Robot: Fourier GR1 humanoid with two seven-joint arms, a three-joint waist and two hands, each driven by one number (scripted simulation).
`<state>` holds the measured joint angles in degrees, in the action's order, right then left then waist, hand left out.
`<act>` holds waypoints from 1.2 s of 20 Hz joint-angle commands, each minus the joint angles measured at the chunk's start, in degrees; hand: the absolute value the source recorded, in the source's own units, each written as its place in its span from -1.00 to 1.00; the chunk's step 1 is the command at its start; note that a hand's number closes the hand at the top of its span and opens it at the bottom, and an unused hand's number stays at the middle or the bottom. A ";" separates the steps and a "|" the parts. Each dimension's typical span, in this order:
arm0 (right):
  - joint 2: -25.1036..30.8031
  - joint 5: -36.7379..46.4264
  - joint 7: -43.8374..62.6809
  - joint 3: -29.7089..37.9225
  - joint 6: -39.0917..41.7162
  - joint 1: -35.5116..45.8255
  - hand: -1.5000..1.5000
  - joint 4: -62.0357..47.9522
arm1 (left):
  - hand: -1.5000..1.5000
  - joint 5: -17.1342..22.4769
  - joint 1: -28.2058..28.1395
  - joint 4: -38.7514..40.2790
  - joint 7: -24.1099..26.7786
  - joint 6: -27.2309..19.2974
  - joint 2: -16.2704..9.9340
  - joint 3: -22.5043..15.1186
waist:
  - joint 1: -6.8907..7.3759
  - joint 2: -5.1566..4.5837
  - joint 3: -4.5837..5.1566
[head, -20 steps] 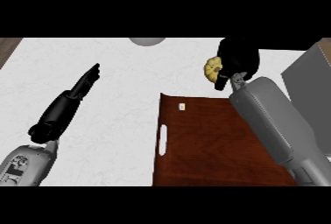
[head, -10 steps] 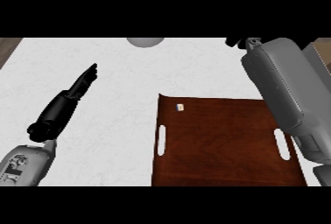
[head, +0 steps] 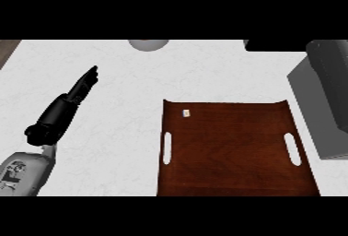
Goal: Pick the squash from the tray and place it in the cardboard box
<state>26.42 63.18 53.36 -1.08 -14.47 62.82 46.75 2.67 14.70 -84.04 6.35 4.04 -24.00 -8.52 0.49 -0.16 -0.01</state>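
Nearest, a dark wooden tray (head: 234, 152) on the white counter (head: 122, 138), with 2 slot handles (1 each on the left and right sides) and a small pale label (head: 185, 112) near its far left corner. No squash visible on it or elsewhere. Left of the tray, left hand (head: 80, 87) resting on the counter, fingers straight and together, pointing away. Right of the tray, a grey box; right hand hidden, state impossible to tell. Beyond the tray, a grey round object (head: 148, 44) at the counter's far edge
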 commanded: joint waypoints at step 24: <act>14.54 -23.57 -20.47 16.06 34.98 -19.56 -1.00 -0.87 | 0.00 -1.78 -1.93 -1.47 -1.66 2.97 1.81 3.29 | -1.21 0.36 0.04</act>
<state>40.06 43.10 36.00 13.82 15.46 45.99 41.54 1.37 12.40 -87.75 4.06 6.17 -22.62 -5.80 -0.34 0.14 -0.02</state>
